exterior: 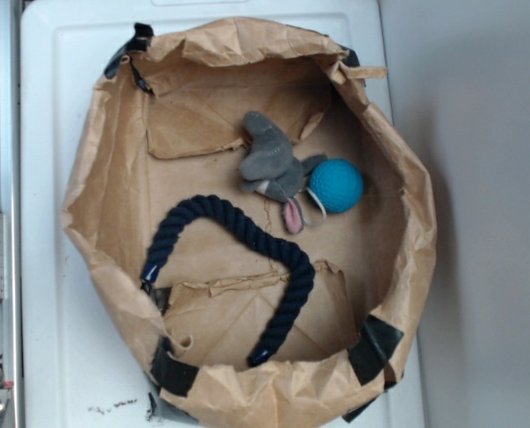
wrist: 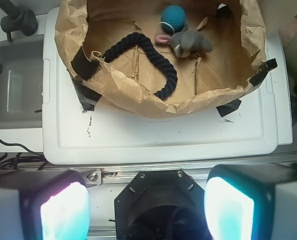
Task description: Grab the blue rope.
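The blue rope (exterior: 238, 234) is a thick twisted navy length bent in an arch on the floor of a brown paper bag (exterior: 104, 232); its brighter blue ends lie at the bag's left and bottom walls. In the wrist view the blue rope (wrist: 153, 55) shows far off inside the bag (wrist: 138, 102). My gripper (wrist: 147, 210) is open, its two glowing pads wide apart with nothing between them, hovering well away from the bag over the robot's black base. The gripper does not show in the exterior view.
A grey plush toy (exterior: 274, 165) with a pink ear and a round teal ball (exterior: 338, 185) lie beside the rope's arch. Black tape patches (exterior: 381, 343) hold the bag's crumpled rim. The bag sits on a white tray (wrist: 138, 140); a sink (wrist: 13, 85) is left of it.
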### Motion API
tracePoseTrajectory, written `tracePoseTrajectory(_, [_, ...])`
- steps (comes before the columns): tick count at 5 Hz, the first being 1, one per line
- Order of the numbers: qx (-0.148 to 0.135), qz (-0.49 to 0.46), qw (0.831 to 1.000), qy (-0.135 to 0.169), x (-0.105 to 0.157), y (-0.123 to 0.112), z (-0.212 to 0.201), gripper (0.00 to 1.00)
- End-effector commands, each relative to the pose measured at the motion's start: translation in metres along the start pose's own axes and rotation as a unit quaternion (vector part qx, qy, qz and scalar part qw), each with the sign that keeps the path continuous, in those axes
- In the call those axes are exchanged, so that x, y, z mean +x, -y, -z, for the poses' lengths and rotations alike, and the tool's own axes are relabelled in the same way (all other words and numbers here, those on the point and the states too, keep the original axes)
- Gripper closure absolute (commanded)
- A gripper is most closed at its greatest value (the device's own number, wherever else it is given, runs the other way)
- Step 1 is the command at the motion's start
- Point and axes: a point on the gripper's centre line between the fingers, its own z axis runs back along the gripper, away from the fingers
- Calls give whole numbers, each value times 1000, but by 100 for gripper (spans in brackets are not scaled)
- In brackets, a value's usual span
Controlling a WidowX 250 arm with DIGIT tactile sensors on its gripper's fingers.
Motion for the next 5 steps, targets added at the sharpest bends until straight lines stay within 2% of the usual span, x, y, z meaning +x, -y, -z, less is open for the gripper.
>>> tracePoseTrajectory(1, [0, 0, 1000, 0, 0, 0, 0, 0])
tracePoseTrajectory(3, [3, -70, 997, -10, 51, 8, 13, 0])
tracePoseTrajectory(4, [-4, -147, 989, -4, 73, 0, 20, 0])
tracePoseTrajectory(5, [-26, -198, 980, -16, 95, -6, 47, 0])
